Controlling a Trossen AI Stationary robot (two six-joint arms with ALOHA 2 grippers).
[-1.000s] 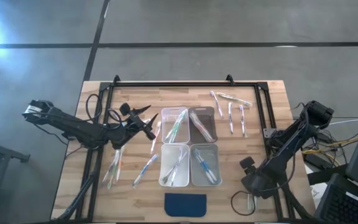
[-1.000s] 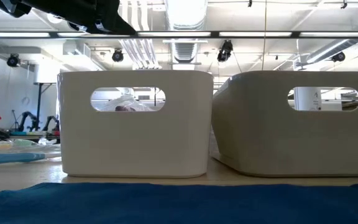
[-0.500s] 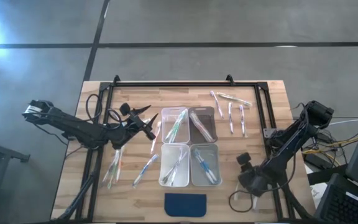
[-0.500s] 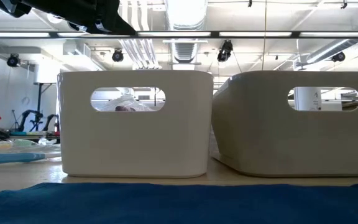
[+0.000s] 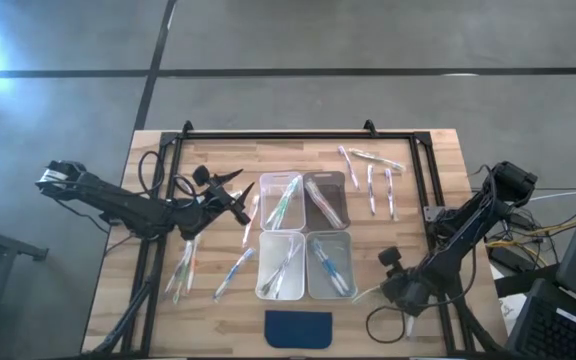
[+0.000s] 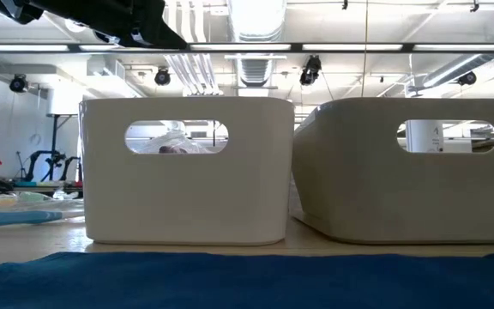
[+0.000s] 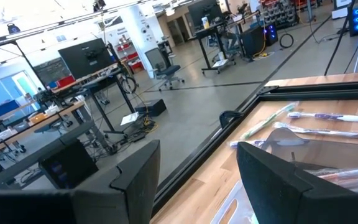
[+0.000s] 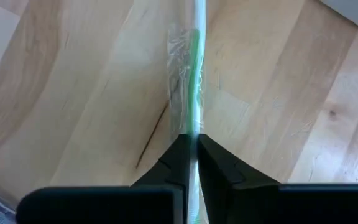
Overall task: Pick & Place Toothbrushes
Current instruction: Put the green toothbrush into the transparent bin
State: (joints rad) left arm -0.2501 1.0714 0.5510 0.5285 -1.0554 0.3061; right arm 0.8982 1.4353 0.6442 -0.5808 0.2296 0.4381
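Note:
Four clear bins [image 5: 306, 235] stand mid-table, each holding toothbrushes. Loose toothbrushes lie at the far right [image 5: 371, 180] and at the near left [image 5: 208, 272]. My right gripper [image 5: 388, 292] is low over the near right of the table, beside the near right bin [image 5: 330, 266]. It is shut on a clear-wrapped toothbrush with a green stripe [image 8: 194, 74]. My left gripper [image 7: 197, 168] stands open and empty above the table, left of the far left bin [image 5: 281, 200]. My right gripper pinches the wrapped toothbrush's thin shaft [image 8: 195, 127] between its two fingertips, just behind the green part. The fingers come from above, pointing down, one on each side of the shaft. Whether the toothbrush is clear of the wood, I cannot tell.
A dark blue pad [image 5: 298, 328] lies at the near edge in front of the bins. A black frame rail [image 5: 288, 134] runs along the far edge and down both sides. Cables [image 5: 383, 322] loop near my right gripper. Bare wood [image 5: 368, 240] lies right of the bins.
My right gripper has shifted a little toward the table's left, closer to the near right bin.

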